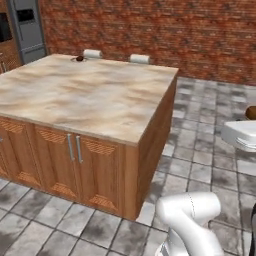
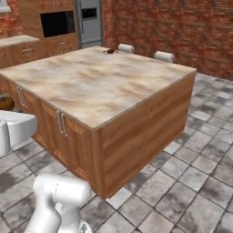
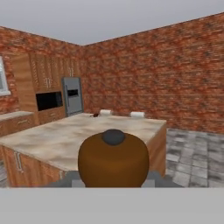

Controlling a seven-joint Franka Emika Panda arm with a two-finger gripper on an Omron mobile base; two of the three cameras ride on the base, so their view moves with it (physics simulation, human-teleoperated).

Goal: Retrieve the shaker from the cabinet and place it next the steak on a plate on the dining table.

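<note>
The shaker (image 3: 113, 159) looms close in the hand view as a brown rounded body with a small grey knob, held by my gripper (image 3: 113, 183), which is shut on it. From the base cameras it is a brown lump (image 1: 251, 112) (image 2: 5, 102) above the white hand, off the near side of the dining table (image 1: 95, 100) (image 2: 104, 86). At the table's far edge sits the small plate (image 1: 79, 58) (image 2: 109, 51) (image 3: 94, 115) with a dark lump, the steak, on it. The cabinet is out of view.
Two white stools (image 1: 92, 53) (image 1: 139, 59) stand behind the table's far edge. A steel fridge (image 2: 89, 20) and a built-in oven (image 2: 57, 23) line the far left wall. Brick wall (image 1: 175, 30) behind; grey tiled floor (image 2: 182, 182) surrounds the island.
</note>
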